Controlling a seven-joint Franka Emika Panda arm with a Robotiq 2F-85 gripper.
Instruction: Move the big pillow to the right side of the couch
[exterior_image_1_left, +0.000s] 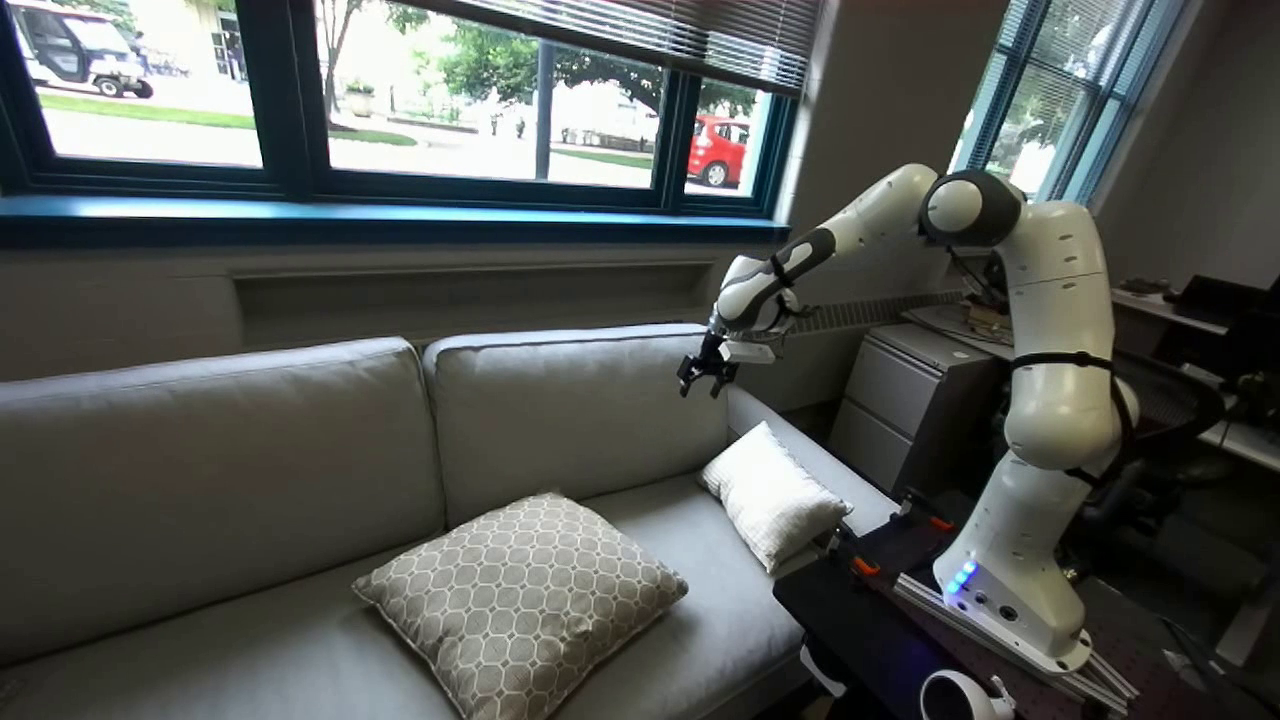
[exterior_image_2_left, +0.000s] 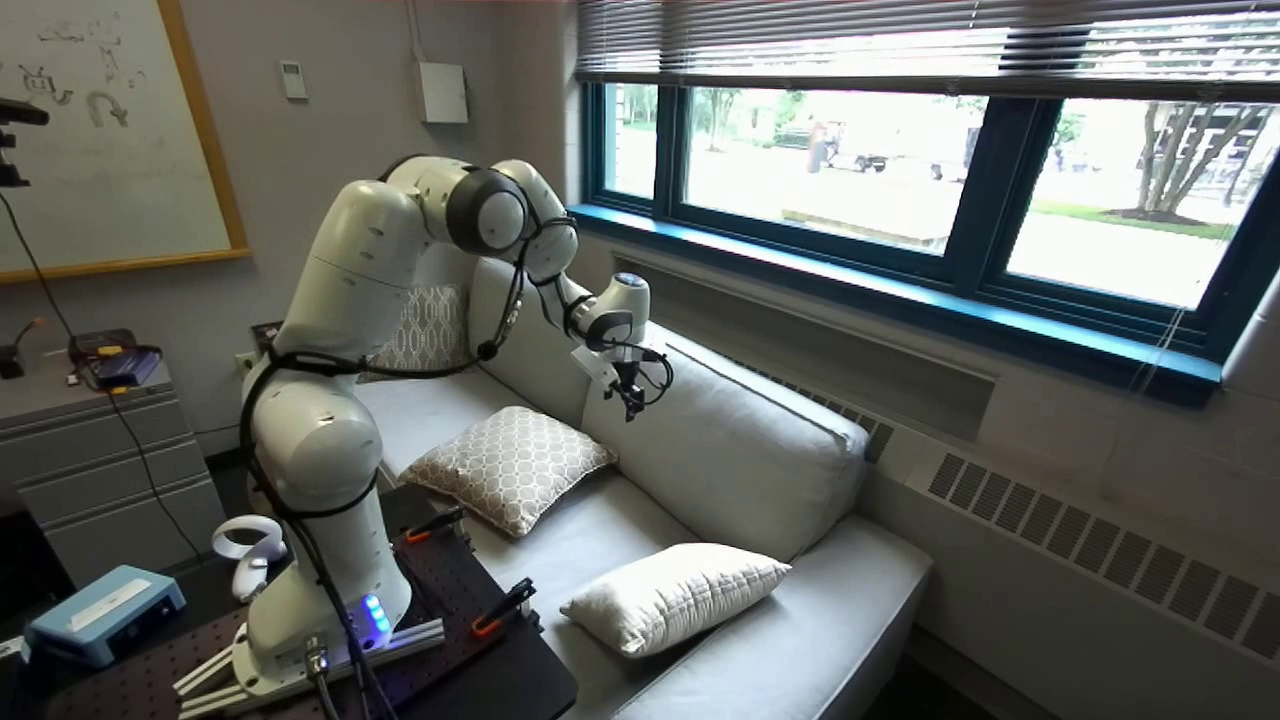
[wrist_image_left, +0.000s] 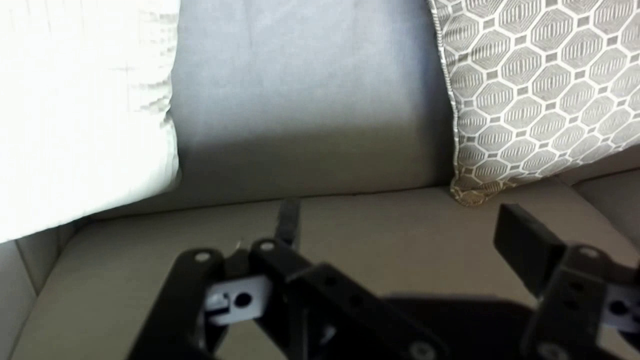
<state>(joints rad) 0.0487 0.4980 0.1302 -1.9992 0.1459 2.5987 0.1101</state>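
Nearest, the armrest (exterior_image_2_left: 800, 625) was seen at the end of the couch (exterior_image_2_left: 570, 540) that, faced from the front, was judged to be the right one. Just beside it the smaller white pillow (exterior_image_2_left: 675, 597) was found, so the likely goal was partly occupied: if the larger one were lowered there, it could be left tilted on top, or the white one could be shoved forward. Clamps (exterior_image_2_left: 503, 607) were seen at the edge of the tabletop (exterior_image_2_left: 490, 675), where a broad cover swung low could be snagged.

Farther in, the jaws were held spread, with nothing gripped, above the seat (exterior_image_2_left: 620, 520) and close in front of the back cushion (exterior_image_2_left: 730, 460). In the wrist view neither pillow was reached by them; if they were lowered straight down, only upholstery would probably be met and scraped.

Beyond, the big pillow (exterior_image_2_left: 512, 462) was seen lying ungrasped near the couch's middle. Because it looked plump and wide, a shallow corner pinch could be lost in the lift.

Farthest, another patterned pillow (exterior_image_2_left: 432, 325) was partly hidden behind the arm (exterior_image_2_left: 340, 280); by its similar cover it could be mistaken for the target.
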